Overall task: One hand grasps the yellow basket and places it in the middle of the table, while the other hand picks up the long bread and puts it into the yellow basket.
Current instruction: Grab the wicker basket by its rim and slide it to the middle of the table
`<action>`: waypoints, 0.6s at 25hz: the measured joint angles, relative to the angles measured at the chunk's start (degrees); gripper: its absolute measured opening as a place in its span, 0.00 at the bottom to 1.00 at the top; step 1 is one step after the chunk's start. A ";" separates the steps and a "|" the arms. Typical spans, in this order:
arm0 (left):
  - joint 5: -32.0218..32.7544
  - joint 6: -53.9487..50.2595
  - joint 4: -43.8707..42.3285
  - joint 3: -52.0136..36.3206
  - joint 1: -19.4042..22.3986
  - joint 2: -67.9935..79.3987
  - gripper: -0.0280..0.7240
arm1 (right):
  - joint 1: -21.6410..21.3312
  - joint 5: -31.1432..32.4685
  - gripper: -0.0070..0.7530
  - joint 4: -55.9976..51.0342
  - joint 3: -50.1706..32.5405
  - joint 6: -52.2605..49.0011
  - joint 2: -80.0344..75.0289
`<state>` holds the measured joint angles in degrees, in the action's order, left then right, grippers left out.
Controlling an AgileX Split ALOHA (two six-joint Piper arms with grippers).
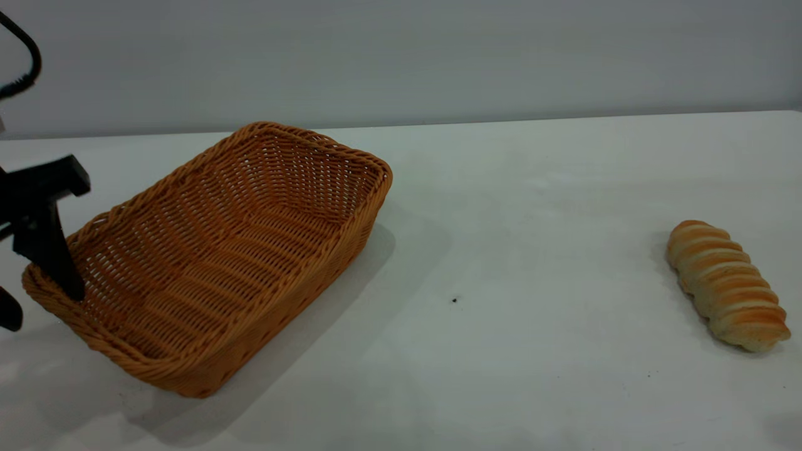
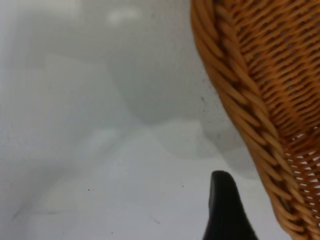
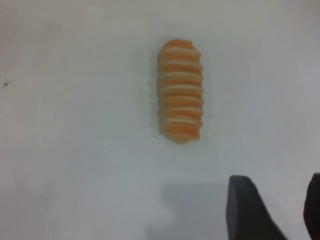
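Table: the wide plain white matte tabletop (image 1: 532, 207) carries everything I am working with; a tiny dark speck (image 1: 455, 300) sits on it between the basket and the bread.

Basket: the large rectangular woven wicker basket in orange-tan, with a braided rim and sloping sides (image 1: 216, 250), stands on the left part of the table, turned at an angle, and its inside is empty.

Bread: the small elongated loaf with spiral ridges, golden-orange crests and pale cream grooves (image 1: 725, 283), lies flat on the table at the far right, well apart from the basket. In my right wrist view it (image 3: 180, 90) lies alone on the white surface.

My left gripper: it (image 1: 39, 297) is at the basket's near left corner, its black fingers spread wide astride the rim. One finger (image 1: 53, 257) reaches down inside the basket wall, the other (image 1: 9, 310) hangs outside it. My left wrist view shows a single dark fingertip (image 2: 226, 210) just beside the braided rim (image 2: 240, 95) on the outer side; whether it touches the weave I cannot tell.

My right gripper: only in my right wrist view, where its (image 3: 280, 210) two dark fingers stand apart, holding nothing, over bare table near one end of the bread.

Writing: I can read no brand, label or lettering on anything.
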<state>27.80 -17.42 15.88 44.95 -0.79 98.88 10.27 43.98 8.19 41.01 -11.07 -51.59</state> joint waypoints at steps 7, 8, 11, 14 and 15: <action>-2.29 -0.06 0.43 0.07 0.00 4.60 0.70 | 0.00 -0.12 0.43 -0.12 0.00 0.00 -0.17; -2.58 -0.06 0.73 0.15 0.00 5.23 0.70 | 0.00 -0.12 0.43 -0.13 0.00 0.00 -0.17; -2.59 -0.06 1.45 1.12 0.00 6.62 0.70 | 0.00 -0.12 0.43 -0.18 0.00 0.00 -0.17; -5.00 -0.06 2.80 1.91 0.00 9.55 0.70 | 0.00 -0.12 0.43 -0.24 0.00 0.00 -0.17; -5.27 -0.06 2.98 2.09 0.00 10.61 0.70 | 0.00 -0.12 0.43 -0.24 0.00 0.00 -0.17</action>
<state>22.53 -17.49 18.86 47.04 -0.79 109.49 10.27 43.86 7.95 41.01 -11.07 -51.76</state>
